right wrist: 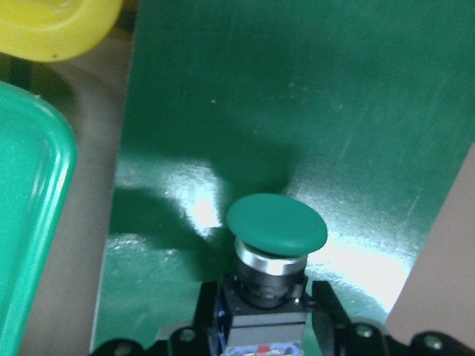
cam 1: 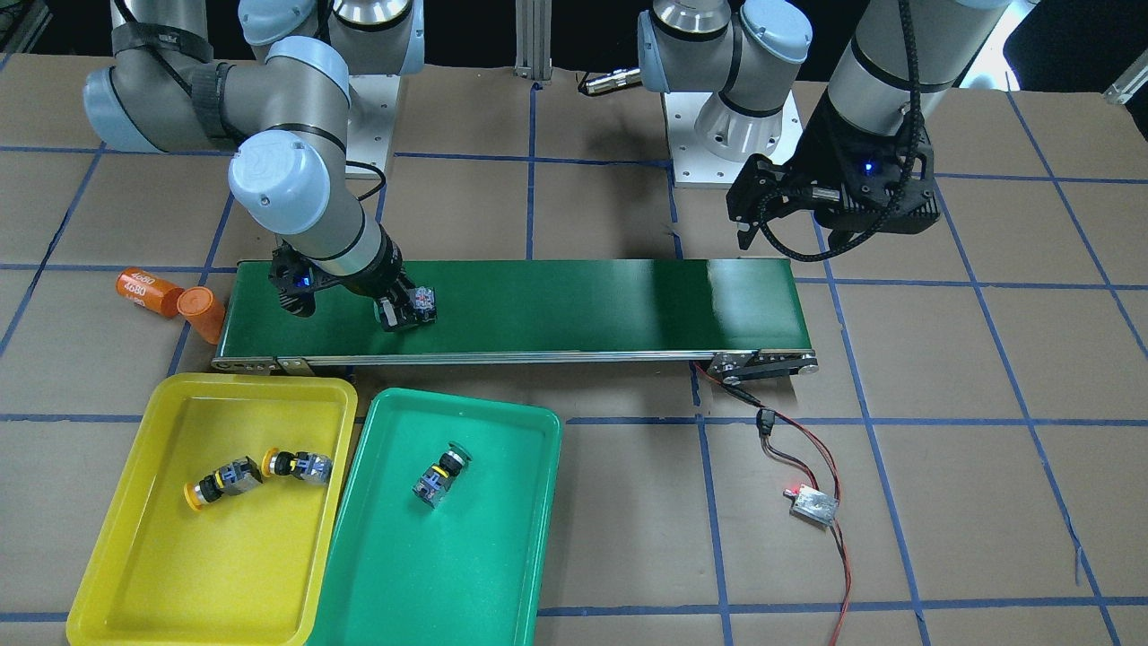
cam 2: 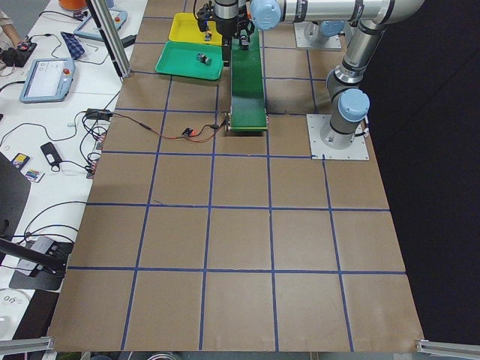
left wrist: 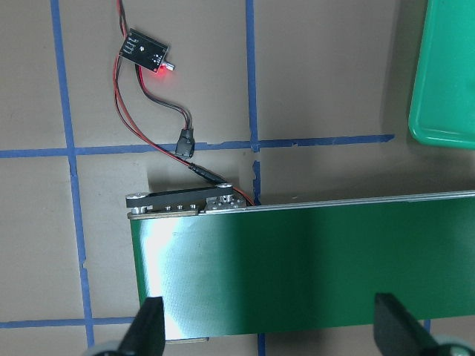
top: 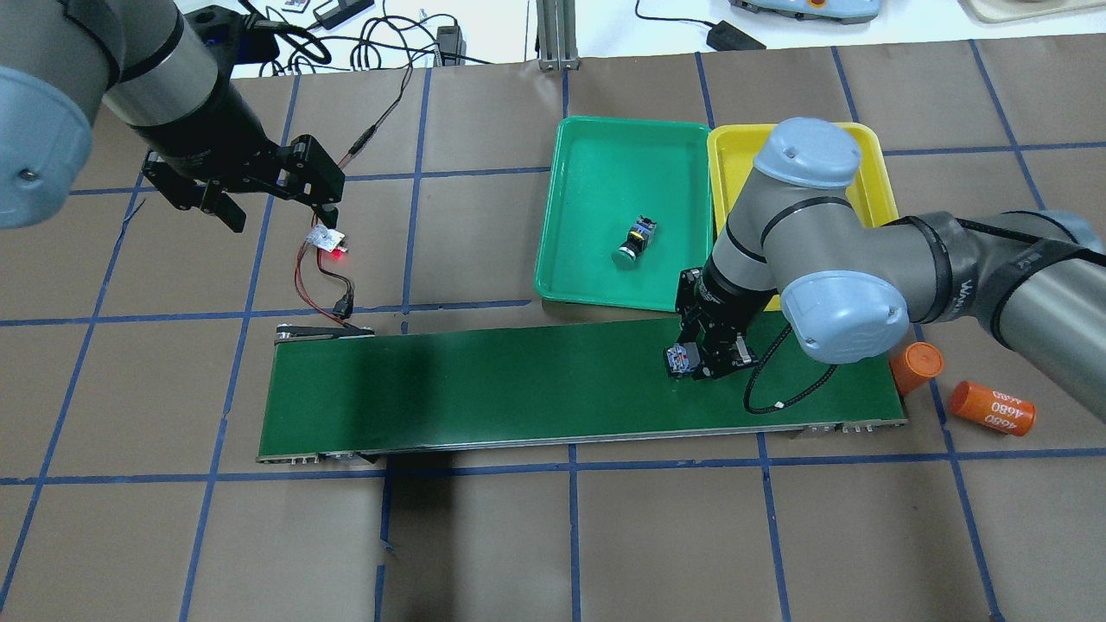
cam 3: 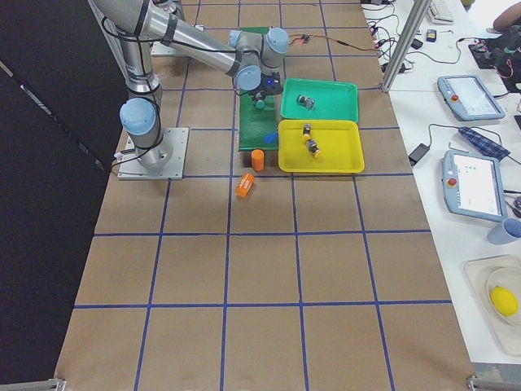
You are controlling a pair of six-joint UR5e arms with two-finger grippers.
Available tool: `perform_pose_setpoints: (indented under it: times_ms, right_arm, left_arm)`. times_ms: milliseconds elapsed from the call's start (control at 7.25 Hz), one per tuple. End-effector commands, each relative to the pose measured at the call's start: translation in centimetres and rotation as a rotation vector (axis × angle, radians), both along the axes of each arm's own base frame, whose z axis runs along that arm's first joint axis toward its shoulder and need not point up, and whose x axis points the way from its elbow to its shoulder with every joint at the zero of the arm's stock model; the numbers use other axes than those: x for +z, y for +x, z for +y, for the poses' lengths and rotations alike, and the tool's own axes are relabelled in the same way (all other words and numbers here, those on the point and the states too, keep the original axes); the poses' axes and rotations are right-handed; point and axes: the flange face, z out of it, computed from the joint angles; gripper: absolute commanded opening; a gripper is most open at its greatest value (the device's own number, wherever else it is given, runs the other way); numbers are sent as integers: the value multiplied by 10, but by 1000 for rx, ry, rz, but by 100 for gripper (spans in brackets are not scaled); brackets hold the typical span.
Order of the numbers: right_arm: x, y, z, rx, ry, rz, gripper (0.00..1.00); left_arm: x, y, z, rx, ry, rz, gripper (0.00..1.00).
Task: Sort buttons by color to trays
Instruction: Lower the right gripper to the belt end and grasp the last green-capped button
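Brown paper (cam 2: 240, 240) is covering the table (cam 2: 300, 307), with blue tape lines (cam 2: 225, 270) crossing it in a grid. A white bench (cam 2: 52, 120) is running along one long side, carrying tablets (cam 2: 46, 79) and loose cables (top: 380, 34). Opposite, a black area (cam 2: 442, 187) is lying unlit.

Outer tray (cam 1: 117, 556): at robot's right, holding 2 buttons (cam 1: 220, 483) (cam 1: 300, 465).
Inner tray (cam 1: 466, 574): just beside it, holding 1 button (cam 1: 439, 475).
Belt (cam 1: 583, 305): between robot and these trays.
4th button (cam 1: 421, 303): in right gripper (cam 1: 404, 309), at belt's right end.
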Motion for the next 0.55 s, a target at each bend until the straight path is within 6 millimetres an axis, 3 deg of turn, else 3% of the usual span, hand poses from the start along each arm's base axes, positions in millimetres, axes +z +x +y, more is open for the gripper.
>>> perform_pose_setpoints:
  times_ms: [0, 276, 414]
  right_arm:
    - [32, -1, -25, -1, -76, -3, 0]
    - [52, 1, -46, 27, -162, -24, 0]
    - [38, 2, -68, 58, -187, -25, 0]
  left_arm:
    - [0, 0, 0, -2, -1, 0, 100]
    - [1, 1, 0, 0, -3, 0, 100]
    - [1, 1, 0, 0, -3, 0, 100]
